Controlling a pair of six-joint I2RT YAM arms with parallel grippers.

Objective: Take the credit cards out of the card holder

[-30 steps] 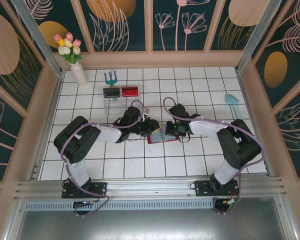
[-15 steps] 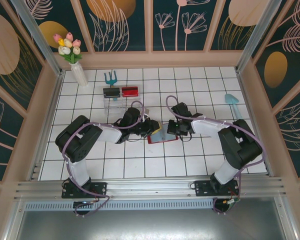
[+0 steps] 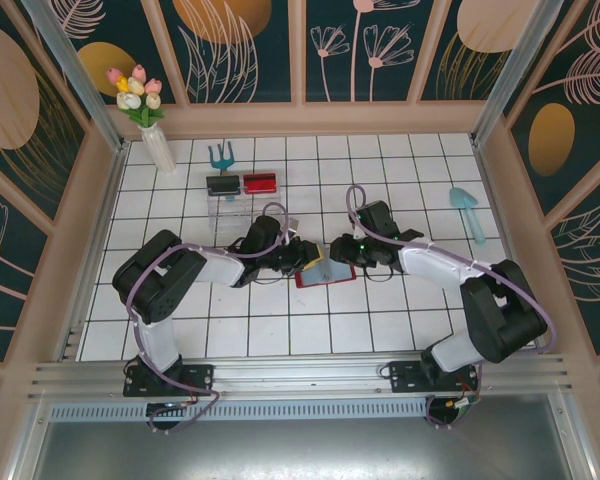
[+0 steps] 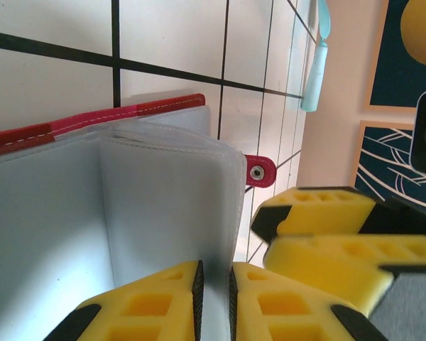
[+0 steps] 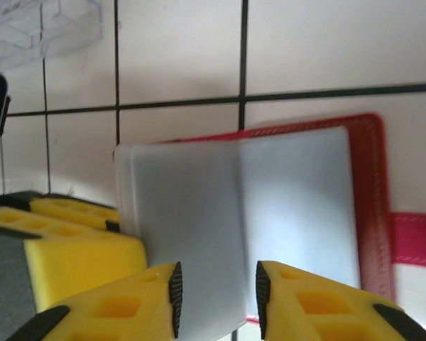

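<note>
Mid-table – L gripper nips card holder, prob. page.

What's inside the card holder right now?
Inside the card holder, grey-blue pocket leaves are visible, one pinched by the left gripper. No card face can be made out; anything tucked within the cloudy sleeves is covered.

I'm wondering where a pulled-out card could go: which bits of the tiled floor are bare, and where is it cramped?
Bare: the near tiles between the card holder and the rail; the far tiles between the red tray and the scoop. Crowded: the middle, where the left gripper and right gripper meet over the holder.
</note>
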